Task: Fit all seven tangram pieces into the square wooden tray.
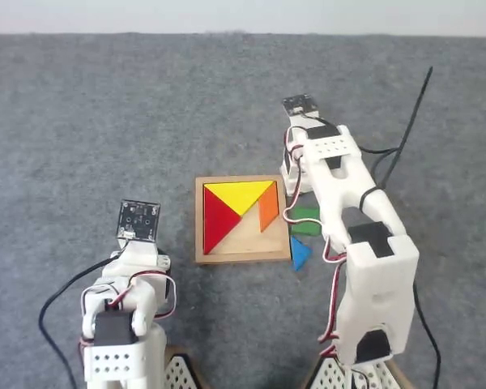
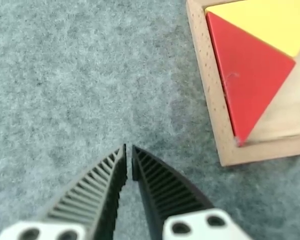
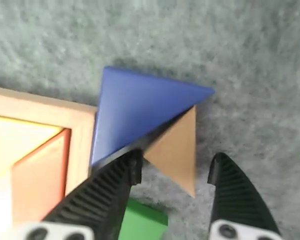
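The square wooden tray (image 1: 241,256) holds a yellow triangle (image 1: 239,194), a red triangle (image 1: 218,221) and an orange piece (image 1: 268,212). My right gripper (image 3: 177,165) is open just off the tray's far right corner. It straddles a tan triangle (image 3: 176,150) that lies against a dark blue triangle (image 3: 135,107). The blue one touches the tray rim (image 3: 82,145). A green piece (image 3: 144,223) lies under one finger. My left gripper (image 2: 129,150) is shut and empty over the carpet, left of the tray's near corner (image 2: 225,150).
A green piece (image 1: 305,220) and a small light blue triangle (image 1: 300,253) lie on the grey carpet by the tray's right edge, beneath the right arm (image 1: 364,235). The left arm (image 1: 130,284) stands near the front left. Open carpet stretches behind and left.
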